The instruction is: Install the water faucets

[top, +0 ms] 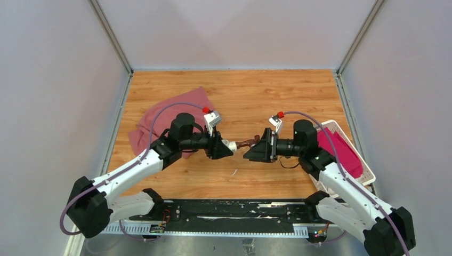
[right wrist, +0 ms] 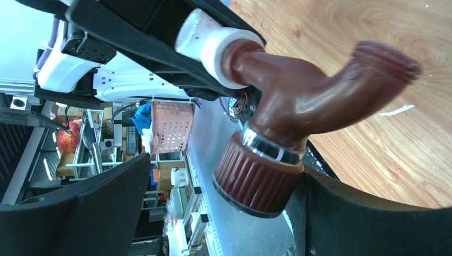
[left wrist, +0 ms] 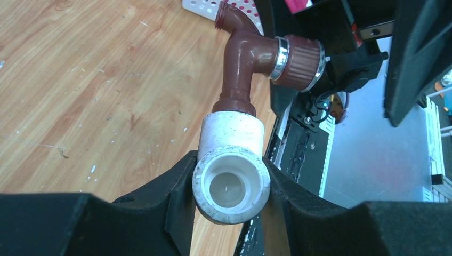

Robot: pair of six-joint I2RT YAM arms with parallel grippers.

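Above the middle of the table (top: 240, 90), the left gripper (left wrist: 229, 186) is clamped on the white fitting (left wrist: 232, 176) (open end toward its camera). The brown tap (left wrist: 242, 58) sits screwed into it. The right gripper (top: 255, 149) meets the tap's ribbed knob (right wrist: 256, 181); jaws apart

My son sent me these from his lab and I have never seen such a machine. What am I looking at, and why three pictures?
Two robot arms sit at a wooden table. One picture looks down from above; the others come from a camera on each wrist. The left gripper clamps a white pipe fitting. A brown faucet sits in it, and the right gripper meets the faucet's ribbed knob; its jaws are open, not gripping it. A pink-red cloth lies at left, a white basket at right.
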